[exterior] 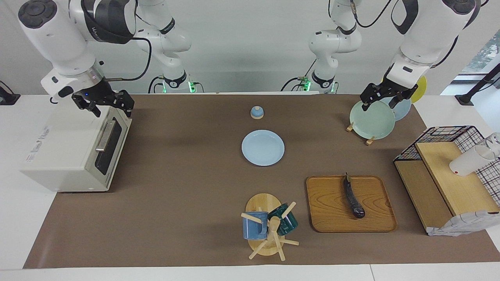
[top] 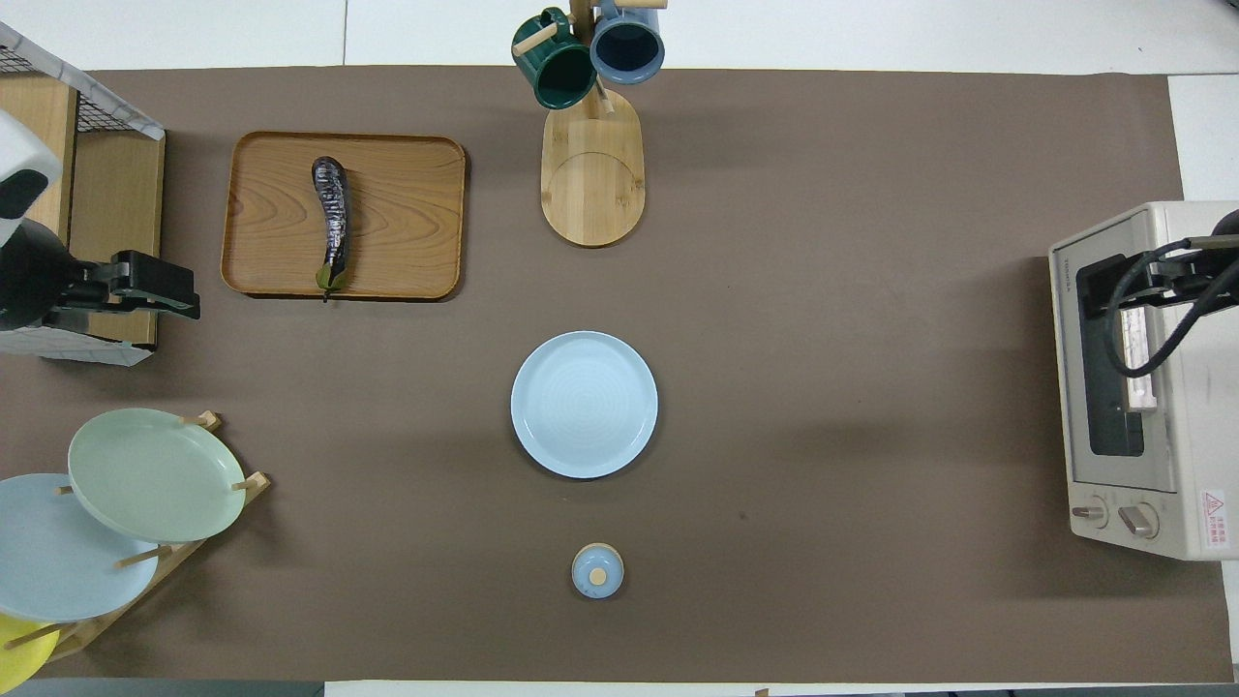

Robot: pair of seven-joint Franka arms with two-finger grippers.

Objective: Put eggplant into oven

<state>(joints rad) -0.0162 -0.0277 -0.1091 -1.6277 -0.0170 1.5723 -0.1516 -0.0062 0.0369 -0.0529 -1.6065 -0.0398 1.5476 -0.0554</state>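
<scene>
The dark purple eggplant (exterior: 353,199) lies crosswise on a wooden tray (exterior: 332,212), toward the left arm's end of the table; it also shows in the overhead view (top: 331,221). The cream oven (exterior: 66,152) stands at the right arm's end with its door shut, and it shows in the overhead view (top: 1176,407) too. My right gripper (exterior: 111,110) hangs open and empty over the oven's top front edge, near the door handle. My left gripper (exterior: 377,105) is open and empty, up over the plate rack, apart from the eggplant.
A light-blue plate (exterior: 263,147) and a small blue lid (exterior: 257,112) lie mid-table. A mug tree (exterior: 269,226) stands beside the tray. A rack of plates (exterior: 373,119) and a wire-and-wood shelf (exterior: 445,175) with a white cup (exterior: 468,160) stand at the left arm's end.
</scene>
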